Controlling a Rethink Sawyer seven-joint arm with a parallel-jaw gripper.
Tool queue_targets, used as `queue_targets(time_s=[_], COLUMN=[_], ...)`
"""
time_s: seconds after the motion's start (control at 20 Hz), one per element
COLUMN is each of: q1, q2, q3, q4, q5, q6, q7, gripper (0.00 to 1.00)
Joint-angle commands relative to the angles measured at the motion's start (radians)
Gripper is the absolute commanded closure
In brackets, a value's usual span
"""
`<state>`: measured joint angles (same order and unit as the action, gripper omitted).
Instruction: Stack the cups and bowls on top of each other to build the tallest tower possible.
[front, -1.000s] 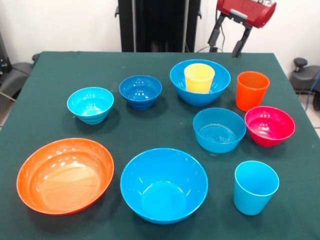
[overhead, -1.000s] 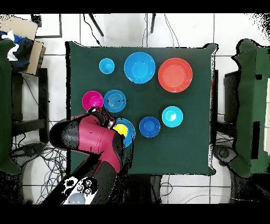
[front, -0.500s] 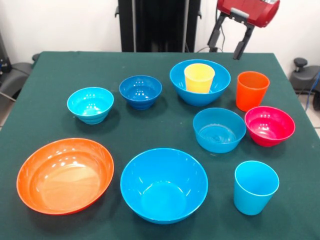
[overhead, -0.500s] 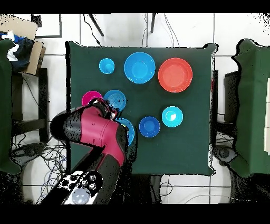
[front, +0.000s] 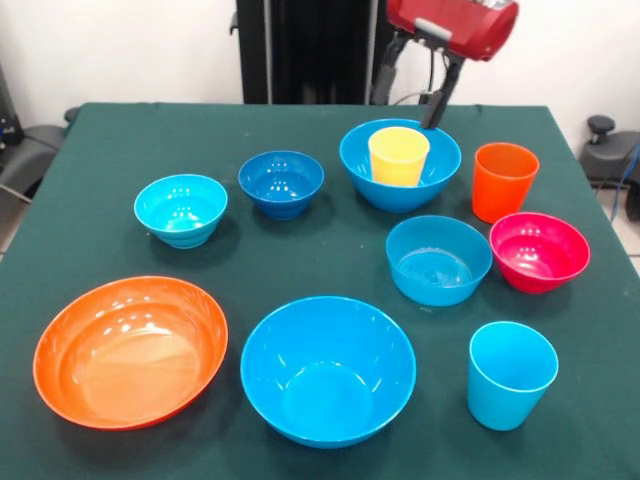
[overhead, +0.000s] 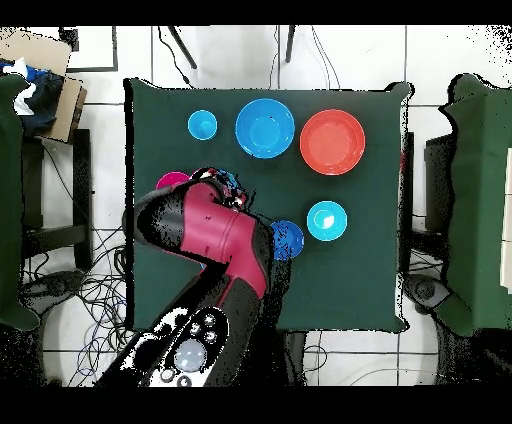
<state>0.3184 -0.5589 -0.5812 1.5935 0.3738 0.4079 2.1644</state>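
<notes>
A yellow cup stands inside a large blue bowl at the back of the table. My gripper hangs open and empty high above the table and in front of them. To the right are the orange cup and the magenta-red bowl. The medium light blue bowl sits in front of the yellow cup. A light blue cup, a second large blue bowl and the wide orange bowl line the front. The cyan bowl and dark blue bowl sit at the left.
All pieces stand on a dark green table. In the overhead view my red arm covers the yellow cup, its bowl, the orange cup and the medium bowl. The light blue cup, blue bowl, orange bowl and cyan bowl show beyond it.
My gripper has shifted left in the front view, from above the orange cup to above the yellow cup and its bowl. No cup or bowl has moved.
</notes>
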Motion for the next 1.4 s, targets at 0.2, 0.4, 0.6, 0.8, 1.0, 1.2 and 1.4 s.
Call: queue_targets(time_s=[0.2,0.4,0.6,0.8,1.0,1.2,1.4], q1=[-0.077,-0.098,-0.122,-0.149,-0.180,-0.228,-0.269], q2=[0.084,0.080,0.079,0.086,0.098,0.114,0.124], q3=[0.150,0.171,0.193,0.215,0.233,0.266,0.297], q4=[-0.043,-0.042,-0.040,-0.046,-0.055,-0.063,-0.069], q5=[-0.063,-0.068,-0.070,-0.076,-0.087,-0.108,-0.131], q6=[-0.018,-0.029,-0.040,-0.058,-0.085,-0.124,-0.150], q7=[0.045,0.033,0.024,0.013,0.002,-0.024,-0.036], gripper=[0.00,0.00,0.00,0.00,0.00,0.00,0.00])
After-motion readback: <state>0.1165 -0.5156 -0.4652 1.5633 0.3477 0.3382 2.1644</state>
